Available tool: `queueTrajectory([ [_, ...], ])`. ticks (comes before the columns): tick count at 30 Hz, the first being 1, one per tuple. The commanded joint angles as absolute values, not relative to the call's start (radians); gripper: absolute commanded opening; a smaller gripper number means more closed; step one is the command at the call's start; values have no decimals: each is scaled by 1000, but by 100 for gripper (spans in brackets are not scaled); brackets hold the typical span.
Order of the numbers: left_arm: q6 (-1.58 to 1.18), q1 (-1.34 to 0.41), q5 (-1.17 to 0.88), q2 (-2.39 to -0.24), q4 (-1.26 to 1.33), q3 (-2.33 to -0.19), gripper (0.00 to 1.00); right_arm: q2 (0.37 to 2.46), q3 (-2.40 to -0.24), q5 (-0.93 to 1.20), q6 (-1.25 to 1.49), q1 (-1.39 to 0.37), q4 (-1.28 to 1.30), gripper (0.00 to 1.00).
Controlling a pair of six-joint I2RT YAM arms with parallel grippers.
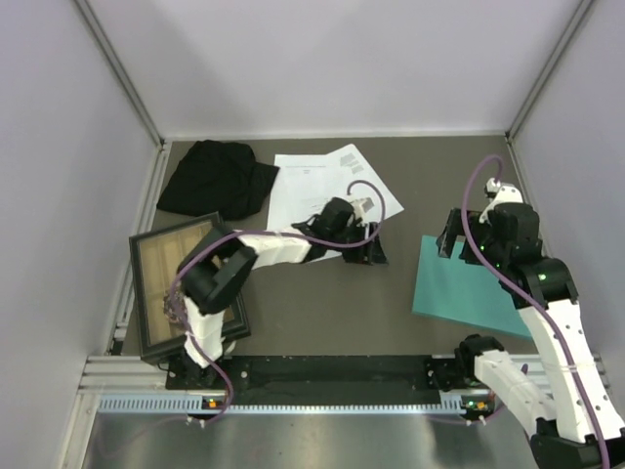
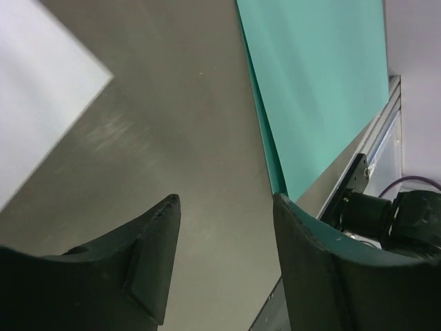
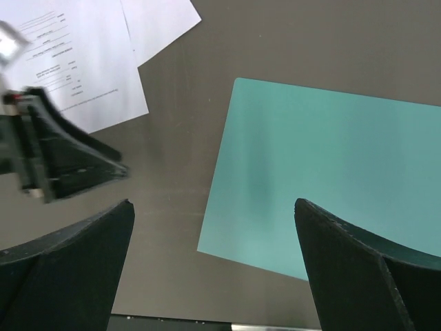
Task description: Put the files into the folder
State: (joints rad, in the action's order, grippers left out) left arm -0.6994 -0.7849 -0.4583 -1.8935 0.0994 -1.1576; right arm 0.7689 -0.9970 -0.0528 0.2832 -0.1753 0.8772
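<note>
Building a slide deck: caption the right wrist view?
Right gripper, fingers spread wide, hovers above the flat teal-green card folder; white printed paper sheets lie beyond.

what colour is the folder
The folder is plain teal-green, clearest in the right wrist view.

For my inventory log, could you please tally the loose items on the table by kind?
White paper sheets: at least 2, overlapping; I cannot tell whether more lie underneath
Teal folder: 1
Black cloth: 1
Wooden tray: 1
Total: at least 5
</note>
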Motion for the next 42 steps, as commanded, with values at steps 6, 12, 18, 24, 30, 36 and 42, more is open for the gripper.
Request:
queueTrajectory([
  [6,-902,-893,-529,-2126,420,-1282,51,704,-1057,-86,232,-169,939,99],
  [12,-1015,-933,-566,-2220,526,-1289,49,669,-1051,-90,227,-169,936,99],
  [18,-1095,-960,-588,-2266,621,-1270,43,675,-1045,-84,232,-169,923,99],
  [24,-1135,-969,-595,-2273,695,-1244,37,692,-1034,-77,241,-169,917,99],
  [30,-1198,-974,-594,-2290,785,-1213,36,704,-1012,-71,276,-169,891,99],
  [36,-1264,-976,-592,-2316,888,-1209,36,756,-1003,-84,345,-169,894,99],
  [42,-1322,-980,-594,-2347,976,-1218,15,815,-1032,-63,382,-169,922,99],
])
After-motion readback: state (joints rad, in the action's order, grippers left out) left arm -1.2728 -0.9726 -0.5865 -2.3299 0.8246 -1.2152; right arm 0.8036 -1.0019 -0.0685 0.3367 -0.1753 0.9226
